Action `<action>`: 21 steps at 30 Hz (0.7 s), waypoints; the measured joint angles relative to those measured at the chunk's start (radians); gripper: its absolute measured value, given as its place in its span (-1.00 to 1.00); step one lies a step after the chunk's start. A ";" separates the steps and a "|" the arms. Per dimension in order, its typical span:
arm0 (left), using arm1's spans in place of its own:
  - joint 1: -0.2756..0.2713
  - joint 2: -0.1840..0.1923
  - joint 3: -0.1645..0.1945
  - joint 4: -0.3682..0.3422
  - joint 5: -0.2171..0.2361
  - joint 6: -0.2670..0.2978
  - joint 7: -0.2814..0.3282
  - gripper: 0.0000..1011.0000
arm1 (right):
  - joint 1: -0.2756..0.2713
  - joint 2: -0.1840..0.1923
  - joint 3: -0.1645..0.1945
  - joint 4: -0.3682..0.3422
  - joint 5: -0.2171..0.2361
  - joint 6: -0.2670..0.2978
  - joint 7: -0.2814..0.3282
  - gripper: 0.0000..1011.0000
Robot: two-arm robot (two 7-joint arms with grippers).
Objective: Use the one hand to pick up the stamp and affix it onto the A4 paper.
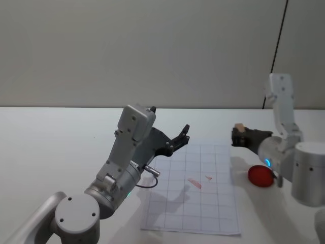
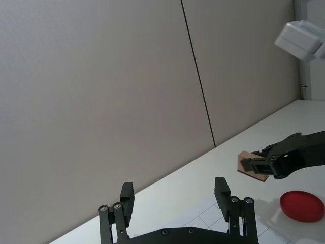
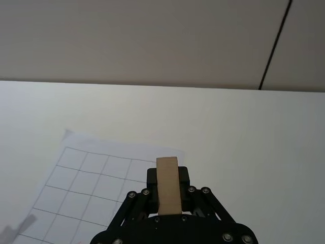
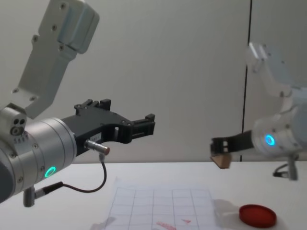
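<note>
Head view: the right arm (image 1: 277, 152) has the stamp (image 1: 239, 127) clamped in its jaws, up in the air and clear of the table (image 1: 51, 142). I'd call the pick done. The step in hand is the carry to the paper (image 1: 198, 203).

- Right jaws: closed on the stamp, gripping its sides. One end pokes out past the fingertips. From the chest view the block hangs tilted under the jaws, not square to the table.
- The paper lies flat below the right jaws and off toward the left arm. The jaws look to sit about over its far right corner, not over the grid proper.
- Red marks (image 1: 195, 183) are already on the sheet, near the middle and well clear of the jaws.
- The red dish (image 1: 261, 176) is on the table below and behind the right jaws, just off the paper's right edge.
- The left arm (image 1: 122, 168) is parked high over the left side of the paper. Its jaws are open and empty, pointing toward the right jaws but well apart from them.

Next move, as I read it:
- Slide the right jaws inward until they are over a blank square.
- Rotate the wrist so the stamp face is flat to the sheet.
- Go straight down, press, then lift.

I can't tell which face is the inked one. The main risks I see are the tilt giving a partial print and the loose sheet dragging if the stamp comes down skewed.
</note>
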 joint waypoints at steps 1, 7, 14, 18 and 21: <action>0.000 0.000 0.000 0.000 0.000 0.000 0.000 0.98 | 0.006 -0.003 -0.002 0.006 -0.002 0.003 0.003 -0.57; 0.000 0.000 0.000 0.000 0.000 0.000 0.000 0.98 | 0.061 -0.034 -0.015 0.071 -0.011 0.027 0.006 -0.57; 0.000 0.000 0.000 0.000 0.000 0.000 0.000 0.98 | 0.118 -0.068 -0.022 0.156 -0.011 0.038 -0.032 -0.57; 0.000 0.000 0.000 0.000 0.000 0.000 0.000 0.98 | 0.155 -0.090 -0.022 0.222 0.000 0.038 -0.069 -0.56; 0.000 0.000 0.000 0.000 0.000 0.000 0.000 0.98 | 0.170 -0.100 -0.023 0.253 0.005 0.034 -0.085 -0.56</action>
